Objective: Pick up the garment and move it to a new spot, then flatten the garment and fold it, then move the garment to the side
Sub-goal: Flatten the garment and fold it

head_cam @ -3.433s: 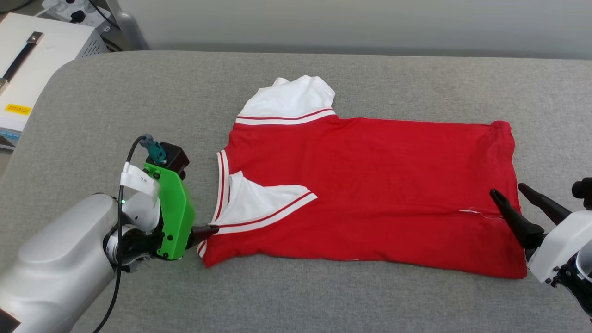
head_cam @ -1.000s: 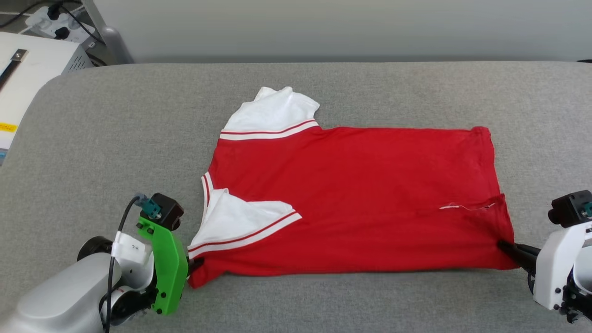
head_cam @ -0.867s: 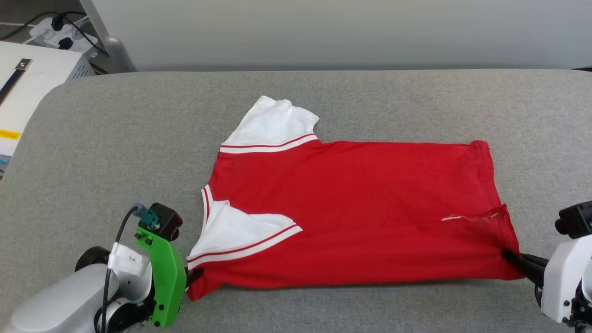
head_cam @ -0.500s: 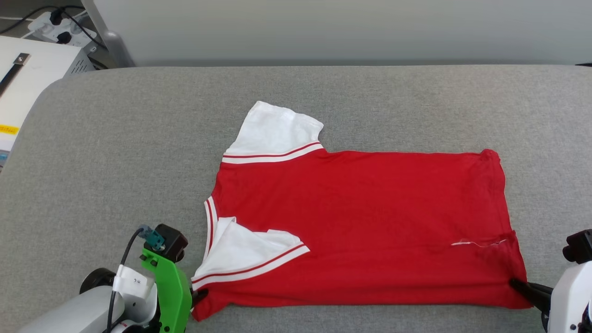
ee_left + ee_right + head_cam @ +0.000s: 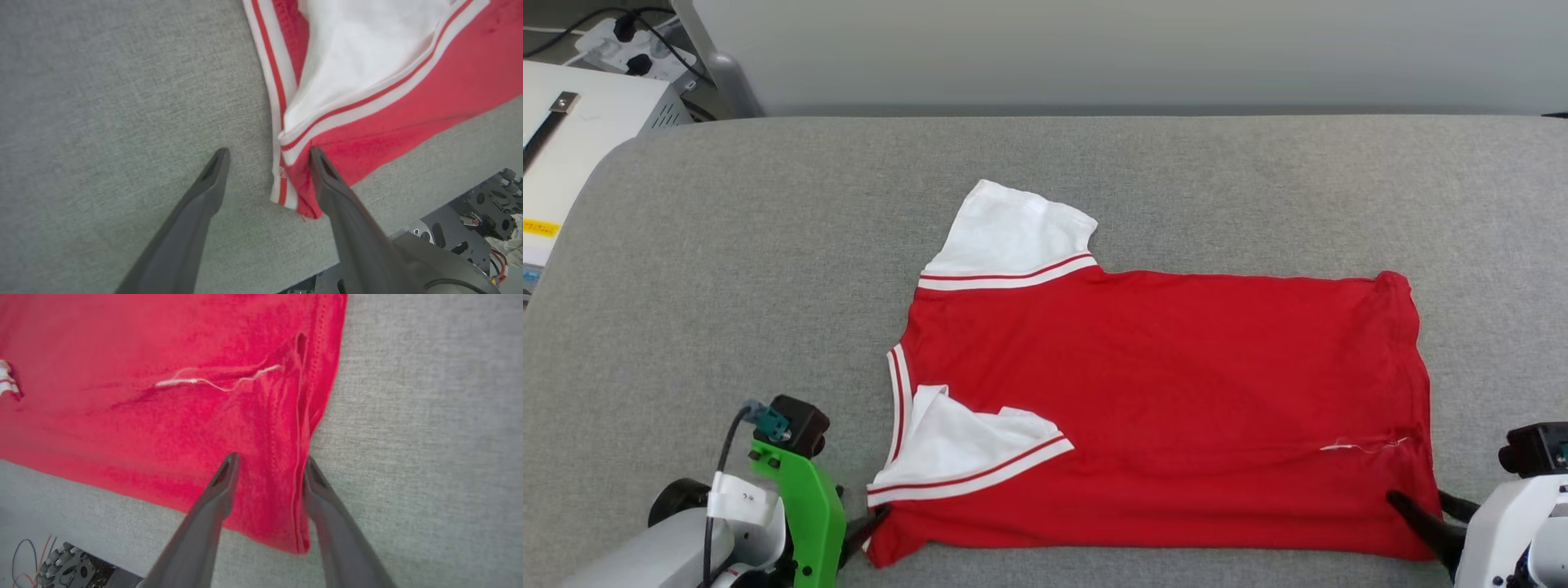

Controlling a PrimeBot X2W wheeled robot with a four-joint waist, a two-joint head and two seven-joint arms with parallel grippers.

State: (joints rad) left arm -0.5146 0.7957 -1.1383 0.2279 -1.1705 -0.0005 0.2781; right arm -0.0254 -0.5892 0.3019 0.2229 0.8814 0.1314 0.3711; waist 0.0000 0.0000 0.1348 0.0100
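lying flat on the grey cushion (image 5: 768, 245), nearer its front edge than its back, the garment (image 5: 1160, 408) is seen as a red rectangle. one white sleeve (image 5: 1013, 229) points toward the cushion's back and the other sleeve (image 5: 968, 445) is folded over the red body.

the cloth is judged thin, soft and light. it will droop and crease when lifted, and some drag on the cushion's weave is to be expected. nothing fragile is involved. hold is best taken at the two corners along the cushion's front edge, where seam and hem double the layers.

in the left wrist view the left gripper (image 5: 268, 152) is shown spread wide, with one finger touching the shoulder corner beside the striped trim (image 5: 269, 73). in the head view that contact is seen just past the arm's green bracket (image 5: 813, 523).

in the right wrist view the right gripper (image 5: 270, 457) is shown parted, with the hem corner lying between its fingers and apparently not pinched. a loose white thread (image 5: 212, 381) and a pucker beside the hem are made plain there. the whole outline is given by the head view alone.
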